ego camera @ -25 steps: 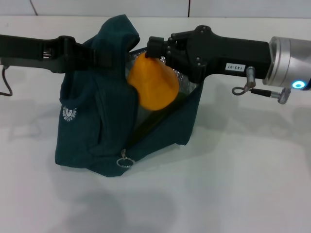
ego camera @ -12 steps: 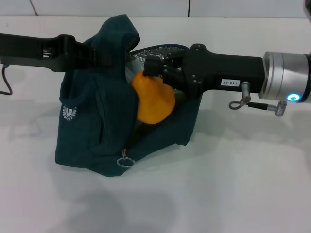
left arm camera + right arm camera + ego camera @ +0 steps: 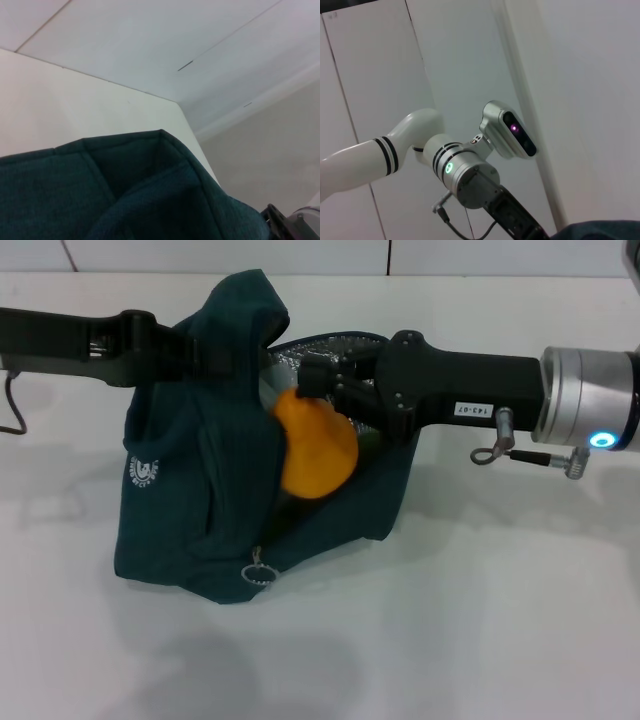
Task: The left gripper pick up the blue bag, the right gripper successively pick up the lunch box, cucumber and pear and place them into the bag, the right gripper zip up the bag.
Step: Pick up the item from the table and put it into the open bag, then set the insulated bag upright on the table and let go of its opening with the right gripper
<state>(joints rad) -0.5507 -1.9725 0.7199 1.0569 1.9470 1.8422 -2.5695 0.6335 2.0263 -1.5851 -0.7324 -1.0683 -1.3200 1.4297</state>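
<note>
The blue bag (image 3: 200, 500) stands on the white table with its silver-lined mouth (image 3: 300, 348) open toward the right. My left gripper (image 3: 205, 355) comes in from the left and is shut on the bag's top handle fabric, holding it up; its fingers are buried in the cloth. My right gripper (image 3: 312, 380) reaches in from the right and is shut on the top of the pear (image 3: 316, 448), which hangs in the bag's mouth. The lunch box is hidden. A dark green sliver (image 3: 368, 438) beside the pear may be the cucumber. The bag's fabric fills the lower part of the left wrist view (image 3: 125, 195).
The zipper's metal ring pull (image 3: 257, 575) hangs at the bag's lower front. The round white logo (image 3: 143, 472) faces left. The white table (image 3: 480, 620) stretches around the bag. The right wrist view shows the left arm's silver wrist with its green light (image 3: 470, 180).
The right gripper moved left and down, carrying the pear from above the bag's rim into its mouth. In the last half second it barely moved. The left arm held still.
</note>
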